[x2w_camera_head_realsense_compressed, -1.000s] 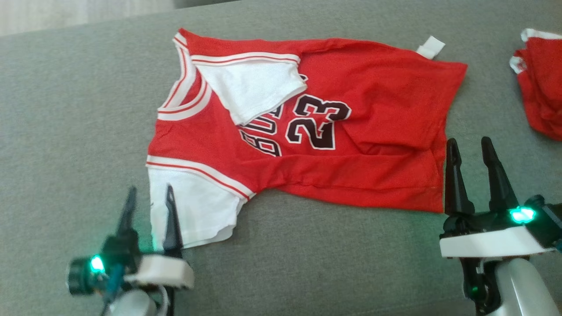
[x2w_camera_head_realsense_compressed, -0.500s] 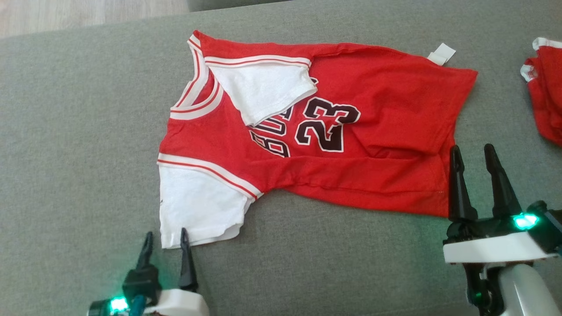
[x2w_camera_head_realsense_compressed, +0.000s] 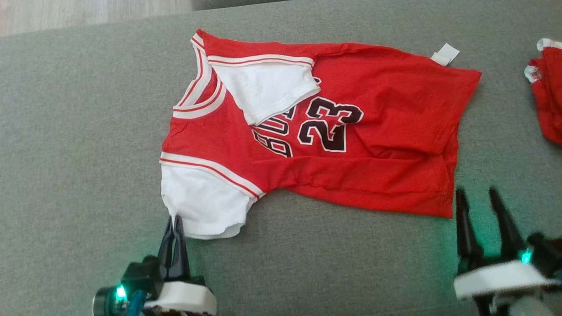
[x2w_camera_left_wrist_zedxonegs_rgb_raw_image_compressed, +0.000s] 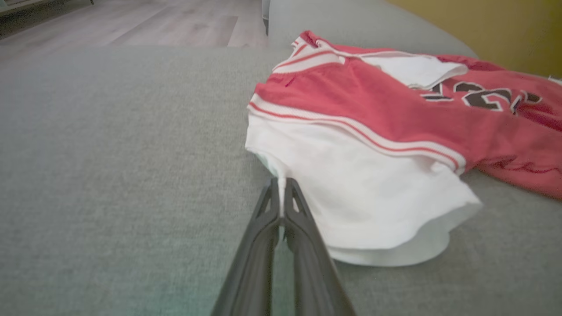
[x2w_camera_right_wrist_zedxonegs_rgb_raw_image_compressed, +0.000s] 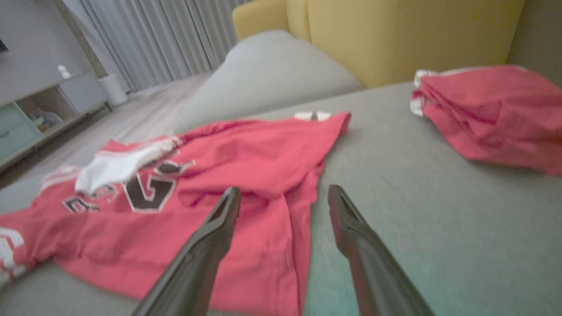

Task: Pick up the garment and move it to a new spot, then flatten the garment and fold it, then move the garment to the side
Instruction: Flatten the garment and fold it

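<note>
The garment, a red jersey with white sleeves and a black 23, lies spread on the grey cushion. Its far sleeve is folded over the chest. My left gripper is shut on the near white sleeve at its left corner. In the left wrist view the fingertips pinch a small peak of that sleeve. My right gripper stands open just to the right of the jersey's hem corner. In the right wrist view its two fingers straddle the hem edge of the jersey.
A second red garment lies bunched at the cushion's far right. Behind the cushion are a yellow sofa back and wooden floor. Bare grey cushion spreads to the left and front of the jersey.
My left gripper, open half a second ago, has shut on the sleeve's corner, which is now gathered inward. My right gripper has dropped lower in the head view, still open.
</note>
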`<state>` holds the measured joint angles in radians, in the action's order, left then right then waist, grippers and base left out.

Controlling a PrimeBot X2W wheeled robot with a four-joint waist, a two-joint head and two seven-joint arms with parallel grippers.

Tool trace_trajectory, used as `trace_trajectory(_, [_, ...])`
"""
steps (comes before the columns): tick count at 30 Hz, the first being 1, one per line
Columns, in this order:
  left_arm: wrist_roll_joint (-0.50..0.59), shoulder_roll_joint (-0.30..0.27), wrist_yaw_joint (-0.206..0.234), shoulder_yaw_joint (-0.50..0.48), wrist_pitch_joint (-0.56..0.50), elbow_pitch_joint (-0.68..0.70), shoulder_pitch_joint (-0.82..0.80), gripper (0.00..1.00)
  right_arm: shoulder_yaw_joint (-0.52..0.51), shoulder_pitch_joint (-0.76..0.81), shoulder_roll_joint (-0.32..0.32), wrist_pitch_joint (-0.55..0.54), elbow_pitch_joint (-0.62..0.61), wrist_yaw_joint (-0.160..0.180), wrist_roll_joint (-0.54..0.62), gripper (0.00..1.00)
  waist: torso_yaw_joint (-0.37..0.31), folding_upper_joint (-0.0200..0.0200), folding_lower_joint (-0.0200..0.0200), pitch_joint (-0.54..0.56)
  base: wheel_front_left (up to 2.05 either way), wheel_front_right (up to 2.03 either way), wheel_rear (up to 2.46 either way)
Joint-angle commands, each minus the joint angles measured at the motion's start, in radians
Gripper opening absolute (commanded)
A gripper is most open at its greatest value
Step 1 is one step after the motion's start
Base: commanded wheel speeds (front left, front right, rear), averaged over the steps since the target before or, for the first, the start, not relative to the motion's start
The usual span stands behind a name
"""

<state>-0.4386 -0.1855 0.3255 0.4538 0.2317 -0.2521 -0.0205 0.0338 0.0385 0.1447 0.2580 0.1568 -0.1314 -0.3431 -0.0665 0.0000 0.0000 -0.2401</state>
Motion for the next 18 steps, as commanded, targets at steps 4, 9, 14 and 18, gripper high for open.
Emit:
trace_trajectory(4, [0.026, -0.032, 0.004, -0.057, 0.022, 0.097, -0.042, 0.00, 0.087, 0.024, 0.077, 0.004, 0.060, 0.001, -0.028, 1.00, 0.002, 0.0000, 0.0000, 0.001, 0.00, 0.00, 0.00])
trace_trajectory(9, [0.037, -0.049, 0.012, -0.072, 0.025, 0.135, -0.043, 0.00, 0.145, -0.010, 0.108, 0.004, 0.108, 0.001, -0.064, 1.00, -0.003, 0.0000, 0.0000, 0.000, 0.00, 0.00, 0.00])
trace_trajectory(14, [0.040, -0.059, 0.017, -0.081, 0.026, 0.154, -0.042, 0.00, 0.204, -0.067, 0.145, -0.004, 0.192, 0.001, -0.113, 1.00, 0.000, 0.0000, 0.0000, 0.000, 0.00, 0.00, 0.00])
trace_trajectory(18, [0.044, -0.058, 0.017, -0.077, 0.027, 0.159, -0.045, 0.00, 0.247, -0.110, 0.173, -0.011, 0.244, 0.001, -0.164, 1.00, 0.012, 0.0000, 0.0000, -0.001, 0.00, 0.00, 0.00])
